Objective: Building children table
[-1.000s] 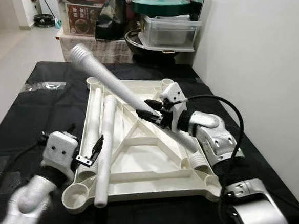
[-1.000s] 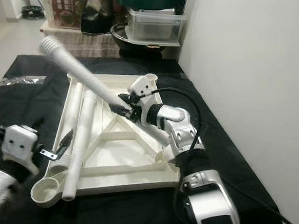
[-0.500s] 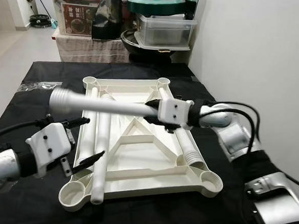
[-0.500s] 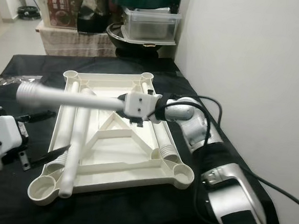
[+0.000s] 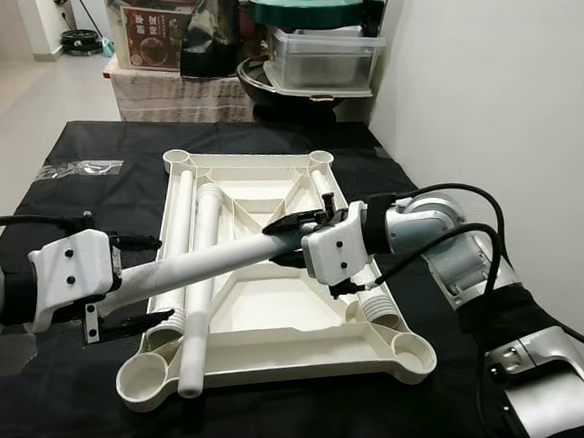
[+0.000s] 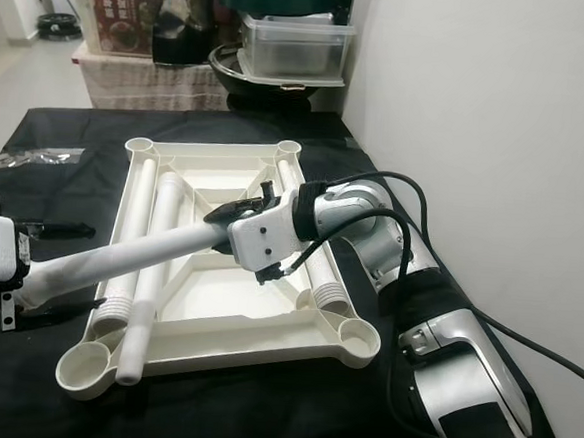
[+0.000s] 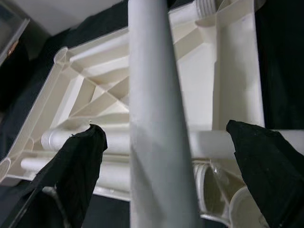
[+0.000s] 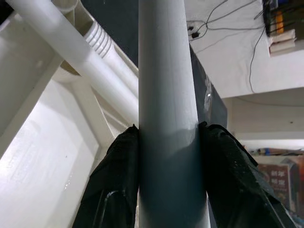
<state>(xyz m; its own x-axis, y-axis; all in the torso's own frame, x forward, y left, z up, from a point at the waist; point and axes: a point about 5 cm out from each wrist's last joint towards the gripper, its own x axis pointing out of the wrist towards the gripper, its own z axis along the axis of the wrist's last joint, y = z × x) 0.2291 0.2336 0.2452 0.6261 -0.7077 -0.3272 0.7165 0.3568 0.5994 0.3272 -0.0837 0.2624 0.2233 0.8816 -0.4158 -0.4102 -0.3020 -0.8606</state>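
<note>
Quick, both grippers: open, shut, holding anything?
Left gripper: open, fingers either side of the leg, not clamped.
Right gripper: shut on the leg.

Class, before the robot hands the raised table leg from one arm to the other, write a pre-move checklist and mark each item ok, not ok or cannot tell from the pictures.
1. Right end effector clamped on the raised leg: ok.
2. Left end effector open, with a finger on each side of the leg: ok.
3. Left fingers touching the leg: not ok, gaps show on both sides.
4. Tabletop lying flat, upside down, on the black cloth: ok.
5. Other legs lying inside the tabletop: ok.
6. Which corner socket the leg goes in: cannot tell.
</note>
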